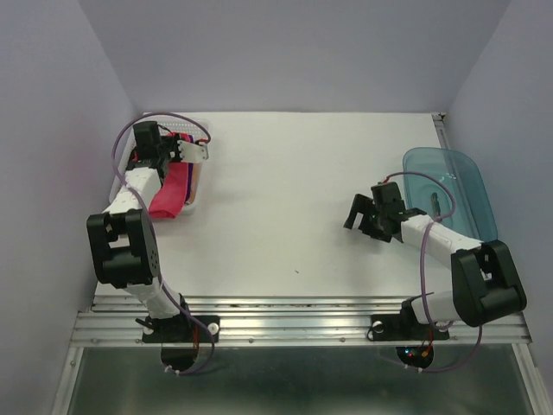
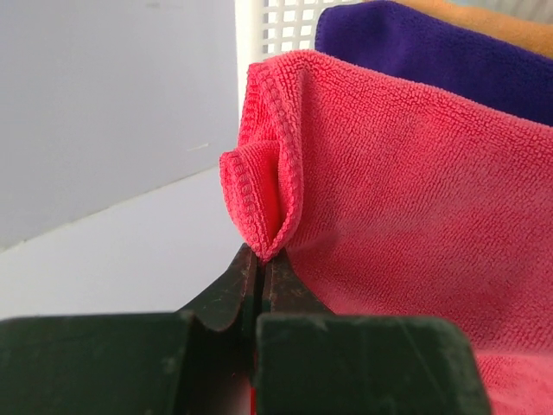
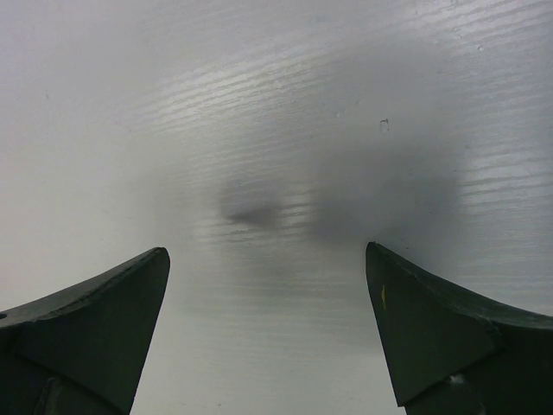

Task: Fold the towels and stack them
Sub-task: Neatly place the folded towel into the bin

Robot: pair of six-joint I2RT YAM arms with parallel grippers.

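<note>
Here I see left gripper pinching pink-red towel by folded hemmed corner (nubby terry weave); right gripper spread wide.

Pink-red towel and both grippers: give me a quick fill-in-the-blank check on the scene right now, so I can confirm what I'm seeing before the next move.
1. The left gripper is ____ on a folded edge of the pink-red towel.
2. The right gripper hangs ____ over the bare table, holding nothing.
3. The dark purple towel and the orange towel lie in the lattice-walled ____.
Missing words: shut; open; basket.
</note>
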